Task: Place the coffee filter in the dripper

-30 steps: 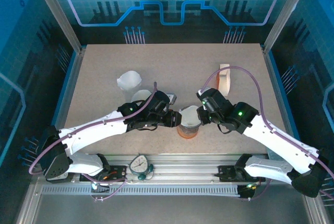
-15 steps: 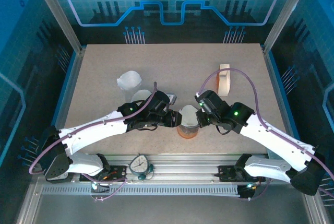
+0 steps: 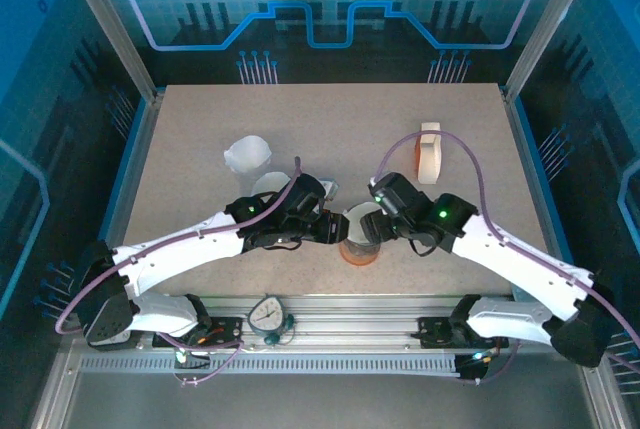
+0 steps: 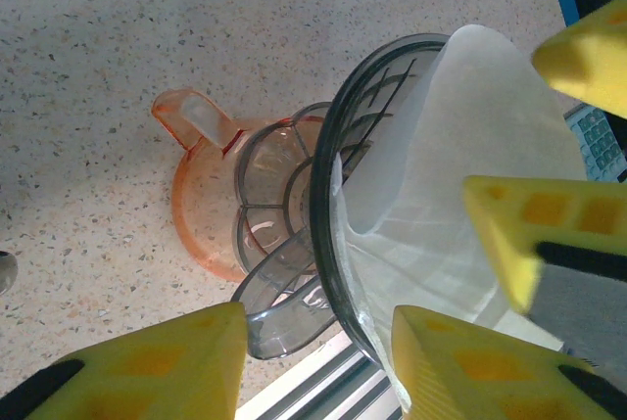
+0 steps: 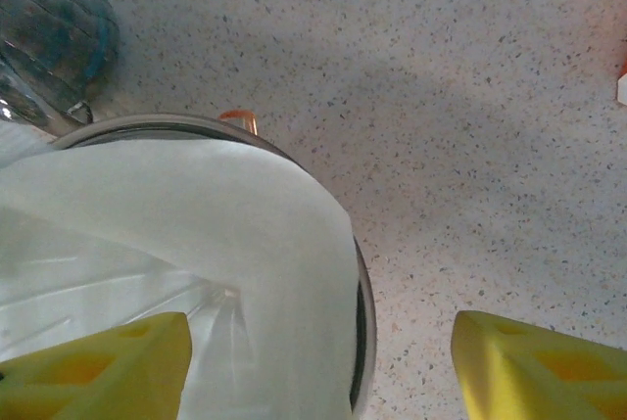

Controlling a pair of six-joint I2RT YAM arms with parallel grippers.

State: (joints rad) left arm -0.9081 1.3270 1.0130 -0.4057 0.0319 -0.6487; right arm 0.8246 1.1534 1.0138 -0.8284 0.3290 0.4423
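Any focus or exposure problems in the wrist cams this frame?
Left wrist: coffee filter near blown out, left pincer's fingers soft, table speckle sharp. Right wrist: filter washed white, right pincer's fingertips blurred, soft shadow on table. Top external: blue cast from enclosure walls.

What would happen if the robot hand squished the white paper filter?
The paper filter would probably crumple: it looks thin, and its edge folds over inside the dripper. It likely weighs almost nothing, so a nudge might shift it.
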